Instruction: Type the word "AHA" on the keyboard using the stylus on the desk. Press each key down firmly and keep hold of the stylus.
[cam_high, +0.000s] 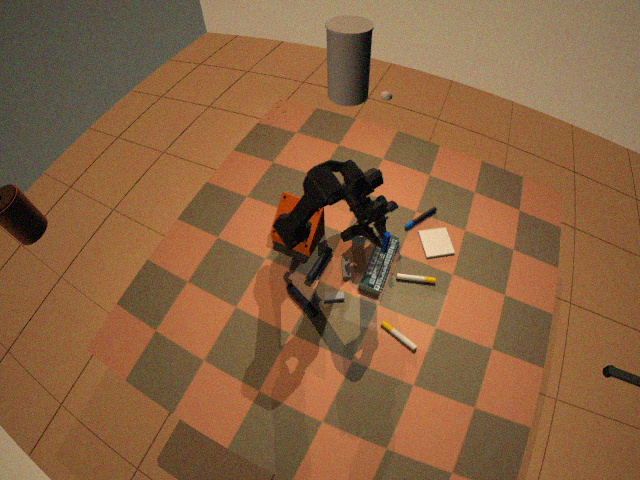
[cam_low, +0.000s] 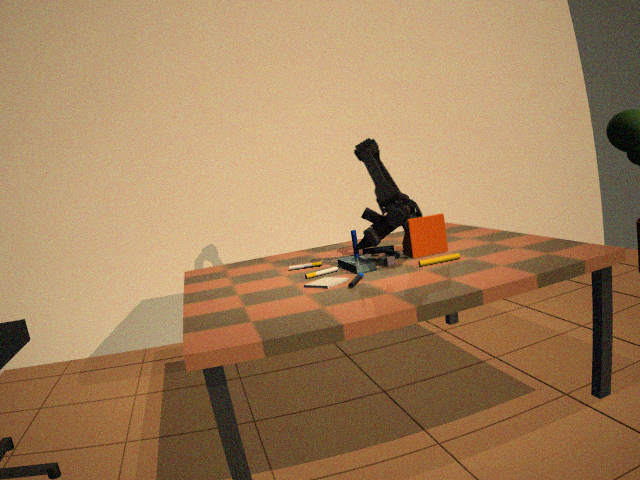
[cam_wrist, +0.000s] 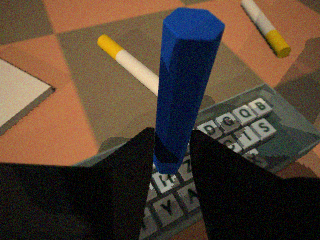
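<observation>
My gripper (cam_high: 382, 241) (cam_low: 357, 250) (cam_wrist: 172, 137) is shut on the blue stylus (cam_high: 385, 242) (cam_low: 354, 238) (cam_wrist: 186, 75), which stands nearly upright over the keyboard (cam_high: 366, 290) (cam_low: 348, 266) (cam_wrist: 295, 116). In the wrist view the stylus's lower end meets the upper edge of the H key (cam_wrist: 166, 183). I cannot tell whether the tip touches that key or how far it is pressed. The A key (cam_wrist: 192, 194) lies below and to the right of the H key, partly behind the right finger. The fingers hide other keys.
A white pad (cam_high: 436, 242) (cam_low: 328, 282) (cam_wrist: 22, 95), a blue-and-black pen (cam_high: 420, 219) (cam_low: 355, 280) and two white-and-yellow markers (cam_high: 416, 279) (cam_high: 398, 336) lie beyond the keyboard. Small grey blocks (cam_high: 334, 297) (cam_high: 345, 269) and dark bars (cam_high: 318, 266) (cam_high: 302, 299) lie nearer the orange base block (cam_low: 428, 236).
</observation>
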